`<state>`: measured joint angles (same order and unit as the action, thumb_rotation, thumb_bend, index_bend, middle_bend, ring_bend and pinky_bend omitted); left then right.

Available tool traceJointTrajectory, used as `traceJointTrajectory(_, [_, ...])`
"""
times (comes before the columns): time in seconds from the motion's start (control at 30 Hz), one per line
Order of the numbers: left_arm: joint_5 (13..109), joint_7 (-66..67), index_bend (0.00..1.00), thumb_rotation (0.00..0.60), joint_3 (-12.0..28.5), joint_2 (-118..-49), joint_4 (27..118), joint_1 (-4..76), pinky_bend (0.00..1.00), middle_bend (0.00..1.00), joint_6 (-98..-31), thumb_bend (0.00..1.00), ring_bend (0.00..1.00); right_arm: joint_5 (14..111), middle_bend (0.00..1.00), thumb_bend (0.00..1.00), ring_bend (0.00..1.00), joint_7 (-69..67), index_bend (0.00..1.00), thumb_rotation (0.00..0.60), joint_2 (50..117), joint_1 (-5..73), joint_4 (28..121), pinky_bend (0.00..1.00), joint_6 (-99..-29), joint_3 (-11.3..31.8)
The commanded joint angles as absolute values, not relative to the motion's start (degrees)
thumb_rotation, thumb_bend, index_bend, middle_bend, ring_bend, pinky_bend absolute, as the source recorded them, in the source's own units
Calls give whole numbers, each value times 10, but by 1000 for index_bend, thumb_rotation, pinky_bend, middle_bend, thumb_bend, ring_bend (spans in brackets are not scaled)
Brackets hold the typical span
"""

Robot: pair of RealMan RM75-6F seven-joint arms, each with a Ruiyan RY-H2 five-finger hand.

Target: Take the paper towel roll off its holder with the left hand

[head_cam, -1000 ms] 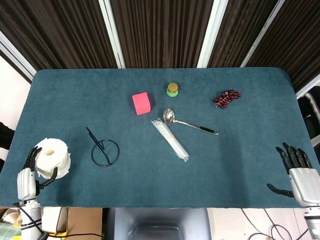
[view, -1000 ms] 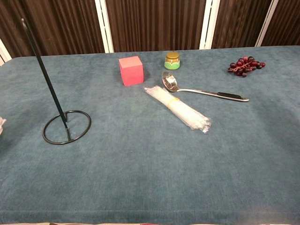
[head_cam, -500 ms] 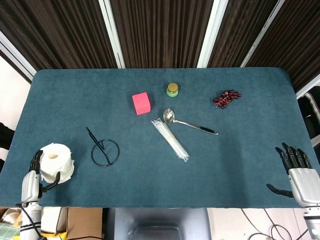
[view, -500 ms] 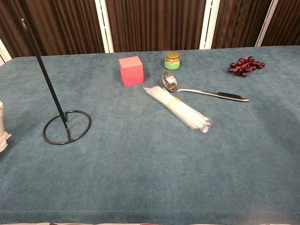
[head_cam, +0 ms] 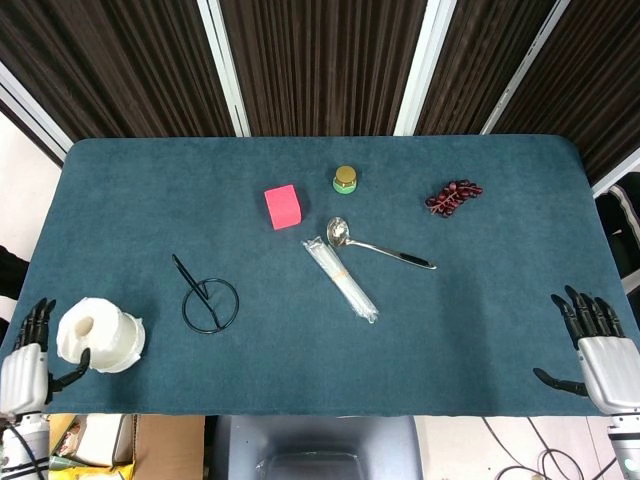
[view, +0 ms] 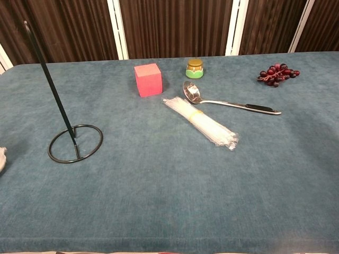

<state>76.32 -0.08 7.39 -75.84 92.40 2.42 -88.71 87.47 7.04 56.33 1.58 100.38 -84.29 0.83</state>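
The white paper towel roll (head_cam: 100,336) lies on the table near the front left corner, off its holder; a sliver of it (view: 2,157) shows at the chest view's left edge. The black wire holder (head_cam: 209,303), a ring base with an upright rod (view: 74,143), stands bare to the roll's right. My left hand (head_cam: 26,360) is at the table's left edge just left of the roll, fingers spread, thumb close to the roll, holding nothing. Down at the front right corner, my right hand (head_cam: 598,348) hovers with its fingers apart and empty.
A pink cube (head_cam: 283,206), a small green jar with a gold lid (head_cam: 345,179), a metal spoon (head_cam: 378,244), a clear packet of straws (head_cam: 341,278) and a bunch of dark grapes (head_cam: 453,196) lie across the middle and back of the blue table (head_cam: 480,310).
My left hand let go of the roll and drew back to the left. The roll now lies lower on the table. The right hand has not moved.
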Motion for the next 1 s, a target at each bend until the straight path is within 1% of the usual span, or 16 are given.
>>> traceJointTrajectory(0.03, [784,64,88,600,72,-706,969,26,145,0,-897,364,0,875,0,121,0,70,13,600,563,15,1004,80,-843,8])
traceJointTrajectory(0.1, [791,93,176,600,75,-686,984,34,133,21,-893,355,5,875,0,121,0,69,13,600,563,16,1004,80,-842,8])
traceJointTrajectory(0.13, [796,105,198,600,77,-678,989,37,128,54,-893,349,18,874,0,121,0,69,13,600,562,17,1004,80,-841,8])
traceJointTrajectory(0.23, [818,133,215,600,79,-648,1003,52,150,167,-883,347,107,871,0,121,0,69,13,600,562,18,1005,80,-838,9])
traceJointTrajectory(0.3, [830,154,217,600,81,-632,1005,62,164,184,-877,350,127,871,0,121,0,68,13,600,560,18,1005,80,-837,9])
traceJointTrajectory(0.4, [837,194,218,600,87,-622,986,77,169,192,-869,350,127,871,0,121,0,67,13,600,559,19,1006,80,-836,9])
traceJointTrajectory(0.5, [832,216,218,600,85,-621,974,86,182,192,-853,351,128,874,0,121,0,69,13,600,557,18,1006,80,-838,8])
traceJointTrajectory(0.67, [812,214,209,600,73,-614,981,91,183,179,-821,351,127,881,0,121,0,72,15,600,557,15,1005,80,-843,4])
traceJointTrajectory(1.0, [796,202,197,600,65,-612,990,90,183,179,-813,351,127,881,0,121,0,70,16,600,555,15,1006,80,-842,4])
